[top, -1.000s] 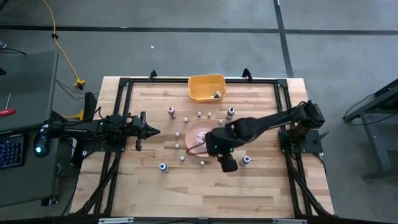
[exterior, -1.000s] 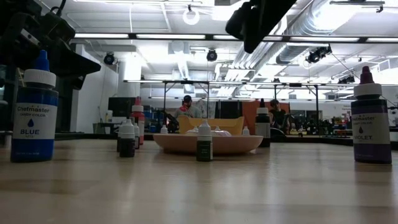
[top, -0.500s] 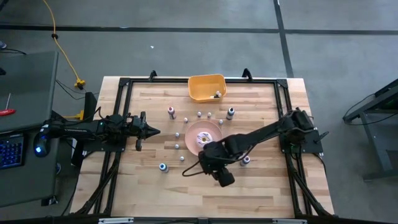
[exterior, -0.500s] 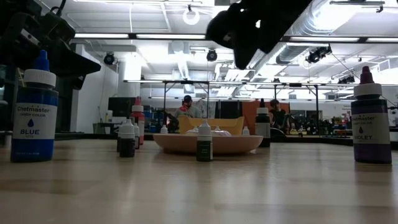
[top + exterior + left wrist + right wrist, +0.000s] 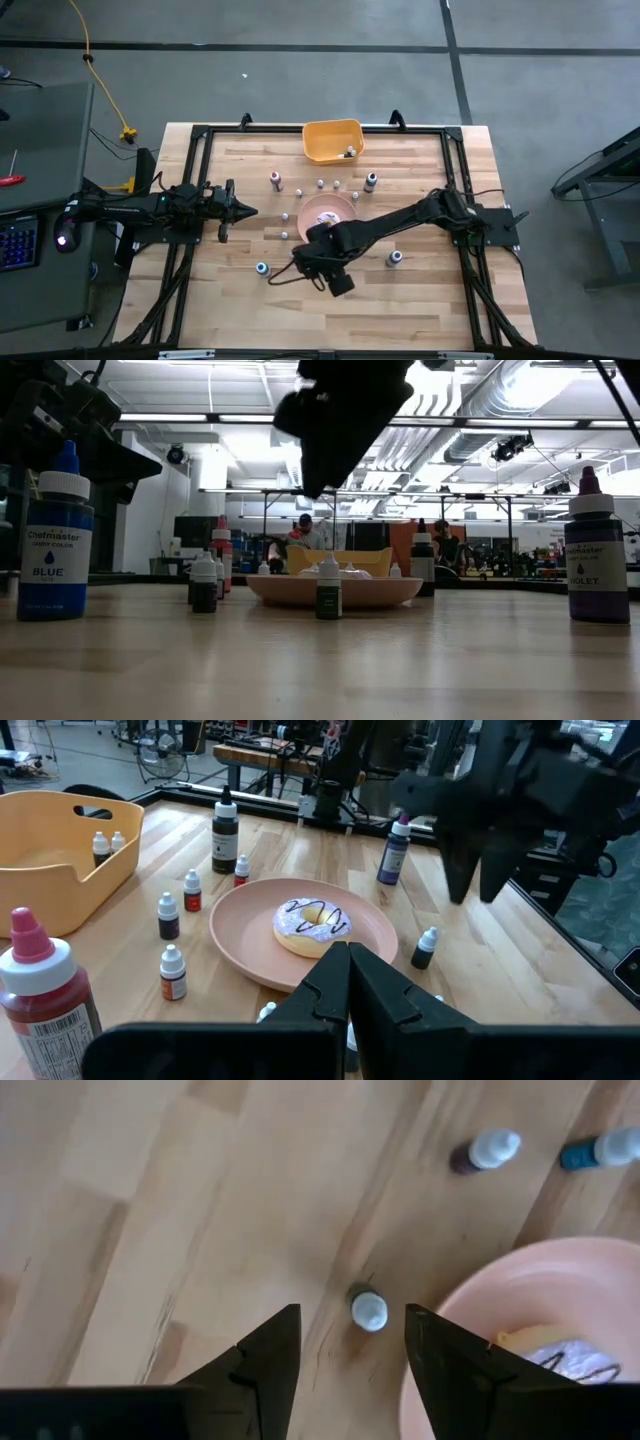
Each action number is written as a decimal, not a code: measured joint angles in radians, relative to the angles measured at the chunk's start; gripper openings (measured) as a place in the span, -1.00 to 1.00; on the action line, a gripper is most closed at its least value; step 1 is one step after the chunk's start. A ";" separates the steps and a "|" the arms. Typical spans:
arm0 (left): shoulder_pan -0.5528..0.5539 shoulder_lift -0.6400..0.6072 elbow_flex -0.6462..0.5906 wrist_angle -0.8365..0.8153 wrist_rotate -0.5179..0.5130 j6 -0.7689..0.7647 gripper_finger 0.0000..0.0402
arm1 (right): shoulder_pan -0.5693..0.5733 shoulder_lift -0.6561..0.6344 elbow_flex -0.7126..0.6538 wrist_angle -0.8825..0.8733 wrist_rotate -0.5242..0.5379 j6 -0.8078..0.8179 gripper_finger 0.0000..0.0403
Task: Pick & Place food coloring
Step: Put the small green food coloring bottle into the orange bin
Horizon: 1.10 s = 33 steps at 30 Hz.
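Left arm parked at the left edge of the table, left gripper (image 5: 238,210) pointing in toward the middle, tips drawn together to a point, nothing in them.

Food coloring is scattered over mid-table: blue-capped bottle (image 5: 262,268) near-left, red-capped bottle (image 5: 276,181) farther back, small whitish ones around the pink plate (image 5: 345,200), a dark bottle (image 5: 370,181) on the far right of the plate, a violet bottle (image 5: 395,257) near-right. A couple of small bottles already lie in the orange bin (image 5: 322,141) at the far edge. The plate carries a doughnut (image 5: 312,923); that one is not in play.

Right arm reaches across from the right side. Right gripper (image 5: 350,1342) hangs above the table off the plate's near-left side, jaws wide, empty. Wrist camera looks straight down on a small white-capped bottle (image 5: 367,1309), which stands upright between the two fingers and just beside the plate rim.

I read this as the approach to a pick: lined up over the target, not yet down.

Next move calls for a straight descent so the fingers straddle the cap, then closing. Clearance on the plate side looks tight, so that finger could catch the rim or tip the bottle. After that, lift and carry, presumably to the bin.
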<state>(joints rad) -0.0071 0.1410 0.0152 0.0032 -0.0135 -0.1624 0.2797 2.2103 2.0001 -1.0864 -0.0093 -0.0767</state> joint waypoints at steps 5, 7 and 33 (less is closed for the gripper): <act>0.000 0.000 0.000 0.000 0.000 0.000 -1.00 | -0.023 0.028 0.002 -0.022 -0.024 0.188 -0.16; 0.000 0.000 0.000 0.000 0.000 0.000 -1.00 | -0.029 0.028 0.000 -0.034 -0.025 0.256 -0.16; 0.000 0.000 0.000 0.000 -0.002 0.000 -1.00 | -0.040 0.047 -0.002 -0.038 -0.037 1.155 -0.16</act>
<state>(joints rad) -0.0071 0.1410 0.0154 0.0032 -0.0151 -0.1623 0.2394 2.2569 1.9980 -1.1239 -0.0462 1.0787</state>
